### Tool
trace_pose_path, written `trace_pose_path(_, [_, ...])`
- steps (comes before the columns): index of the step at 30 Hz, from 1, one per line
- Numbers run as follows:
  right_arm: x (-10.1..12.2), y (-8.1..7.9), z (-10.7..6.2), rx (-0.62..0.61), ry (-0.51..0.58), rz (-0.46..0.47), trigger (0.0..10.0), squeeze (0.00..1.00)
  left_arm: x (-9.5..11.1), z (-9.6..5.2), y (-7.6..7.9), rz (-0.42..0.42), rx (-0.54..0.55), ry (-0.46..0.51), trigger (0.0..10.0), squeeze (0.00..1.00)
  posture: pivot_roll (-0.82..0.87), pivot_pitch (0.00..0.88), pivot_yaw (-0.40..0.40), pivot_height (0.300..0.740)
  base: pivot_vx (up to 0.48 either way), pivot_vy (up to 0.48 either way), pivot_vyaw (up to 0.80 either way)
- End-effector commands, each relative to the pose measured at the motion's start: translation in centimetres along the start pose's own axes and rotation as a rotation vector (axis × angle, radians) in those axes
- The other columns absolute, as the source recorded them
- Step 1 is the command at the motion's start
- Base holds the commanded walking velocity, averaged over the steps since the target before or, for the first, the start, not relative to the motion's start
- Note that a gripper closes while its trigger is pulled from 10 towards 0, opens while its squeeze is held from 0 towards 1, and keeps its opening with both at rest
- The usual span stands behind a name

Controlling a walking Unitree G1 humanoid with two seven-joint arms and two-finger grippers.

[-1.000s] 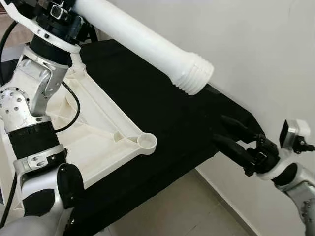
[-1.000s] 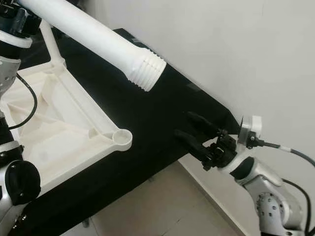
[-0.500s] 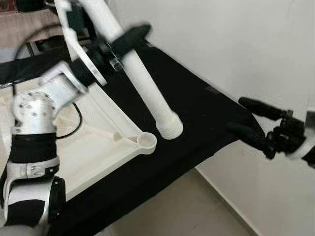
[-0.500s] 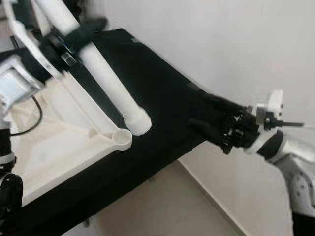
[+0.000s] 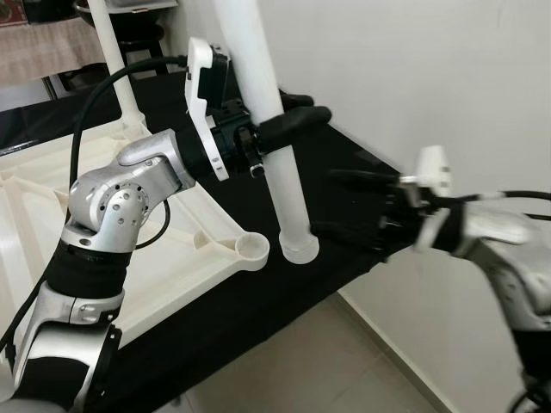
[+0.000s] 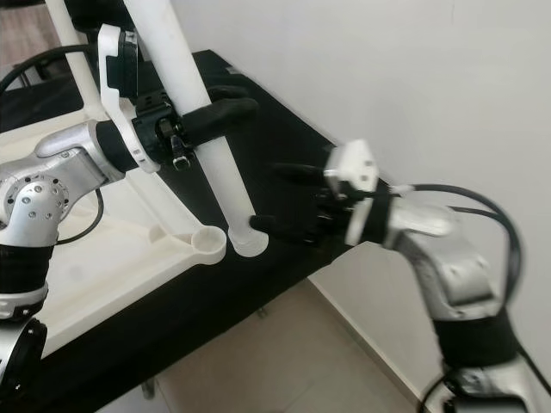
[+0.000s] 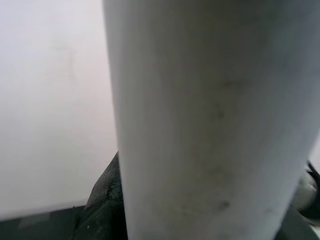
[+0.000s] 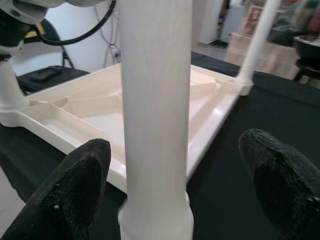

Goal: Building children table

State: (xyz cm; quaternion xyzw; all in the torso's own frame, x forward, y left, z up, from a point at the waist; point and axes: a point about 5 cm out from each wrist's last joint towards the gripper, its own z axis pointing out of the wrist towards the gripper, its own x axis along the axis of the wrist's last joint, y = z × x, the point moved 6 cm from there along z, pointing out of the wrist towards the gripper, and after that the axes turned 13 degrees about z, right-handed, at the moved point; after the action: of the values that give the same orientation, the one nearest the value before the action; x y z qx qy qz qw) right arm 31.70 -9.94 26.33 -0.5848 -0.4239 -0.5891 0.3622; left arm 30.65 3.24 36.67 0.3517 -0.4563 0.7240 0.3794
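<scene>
Left hand (image 5: 288, 120), clamped on the long white plastic table leg (image 5: 274, 138), has swung it from slanted to near upright, threaded end just beside the round corner socket (image 5: 252, 249) of the upturned white tabletop (image 5: 172, 258) on the black bench (image 5: 327, 181); right hand (image 6: 288, 198), fingers spread, now flanks the leg's base, likely to guide insertion.

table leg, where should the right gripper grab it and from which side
On the smooth round shaft of the table leg, low down just above its threaded end. Come in level from the wall side, where the right gripper already hangs with jaws open. The left gripper clamps higher up, and the upside-down tabletop blocks the other side.
</scene>
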Motion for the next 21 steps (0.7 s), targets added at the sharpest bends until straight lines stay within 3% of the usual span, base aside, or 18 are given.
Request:
trace_pose_path(1, [-0.2, 0.0, 0.4, 0.007, -0.022, 0.005, 10.0, 0.00, 0.4, 0.4, 0.8, 0.067, -0.050, 0.000, 10.0, 0.00, -0.03, 0.129, -0.086, 0.740, 0.000, 0.000, 0.00])
trace_pose_path(11, [-1.3, -0.1, 3.1, 0.021, -0.048, 0.050, 10.0, 0.00, -0.1, 1.5, 3.3, 0.091, -0.211, 0.014, 10.0, 0.00, -0.03, 0.126, -0.093, 0.740, 0.000, 0.000, 0.00])
trace_pose_path(17, [-1.4, -1.7, 5.0, 0.097, -0.011, 0.091, 10.0, 0.00, -0.6, 1.4, 4.2, 0.069, -0.286, 0.007, 10.0, 0.00, -0.01, 0.109, -0.052, 0.740, 0.000, 0.000, 0.00])
trace_pose_path(18, [-1.6, -2.0, 5.2, 0.106, -0.008, 0.105, 7.2, 0.00, -0.6, 1.5, 4.5, 0.065, -0.302, 0.005, 10.0, 0.00, 0.01, 0.107, -0.043, 0.740, 0.000, 0.000, 0.00])
trace_pose_path(19, [-1.8, -2.2, 5.4, 0.113, -0.004, 0.119, 0.1, 0.00, -0.6, 1.5, 4.6, 0.064, -0.312, 0.005, 10.0, 0.00, 0.02, 0.105, -0.043, 0.740, 0.000, 0.000, 0.00])
trace_pose_path(21, [-1.9, -2.5, 5.5, 0.126, -0.002, 0.131, 0.0, 0.00, -0.5, 1.6, 4.8, 0.066, -0.325, 0.004, 10.0, 0.00, 0.02, 0.103, -0.042, 0.740, 0.000, 0.000, 0.00])
